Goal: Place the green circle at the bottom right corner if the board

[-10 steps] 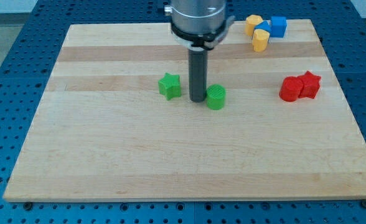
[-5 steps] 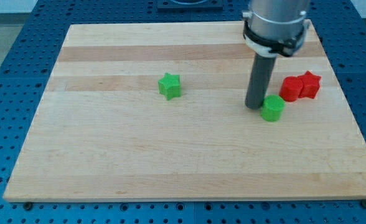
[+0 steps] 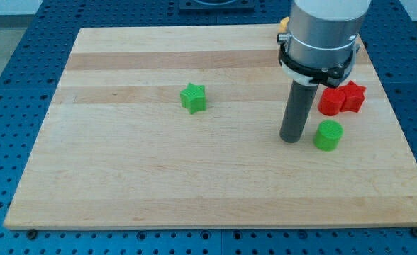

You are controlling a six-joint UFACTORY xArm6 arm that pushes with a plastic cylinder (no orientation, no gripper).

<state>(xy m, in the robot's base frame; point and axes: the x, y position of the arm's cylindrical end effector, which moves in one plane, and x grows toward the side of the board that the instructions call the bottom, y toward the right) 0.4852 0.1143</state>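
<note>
Green circle, upright short cylinder

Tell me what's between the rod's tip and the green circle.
Nothing: in the camera view, only bare board separates my tip from the green circle.

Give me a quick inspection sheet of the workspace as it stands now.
Surface: wooden board on a blue perforated table.
Job's things: green circle right of centre, short of the bottom right corner.
Clutter: green star left of centre; two touching red blocks above the circle; a yellow block peeks out behind the arm.
Grippers: none; my tip just left of the circle, small gap.
Cables: nothing seen.
Surroundings: grey area at the top left corner, something red at the top right edge, a dark fixture at the top of the table.
</note>
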